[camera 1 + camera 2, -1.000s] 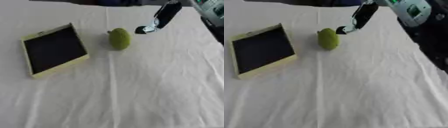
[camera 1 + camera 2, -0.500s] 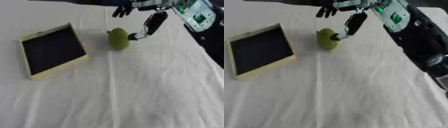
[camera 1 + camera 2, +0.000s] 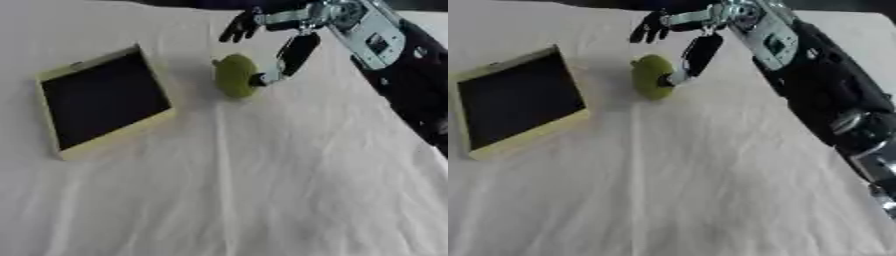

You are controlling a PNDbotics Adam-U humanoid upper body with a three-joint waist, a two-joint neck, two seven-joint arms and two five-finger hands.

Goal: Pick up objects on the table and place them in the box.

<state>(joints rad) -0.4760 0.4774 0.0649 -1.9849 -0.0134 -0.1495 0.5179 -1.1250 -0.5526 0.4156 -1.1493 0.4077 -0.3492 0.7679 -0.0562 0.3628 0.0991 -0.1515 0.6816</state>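
While the green fruit (image 3: 234,75) is lying on the white cloth (image 3: 262,190) just right of the box (image 3: 103,102), it is being approached by the right hand (image 3: 293,35), whose spread fingers should be curled snugly around it before lifting.

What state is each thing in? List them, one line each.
Green fruit: lying on the white cloth, not lifted, outside the box.
Box: open, dark inside, nothing in it.
Right hand: open, thumb tip above the fruit's right side, fingers spread above and behind it.
Left hand: not in view.
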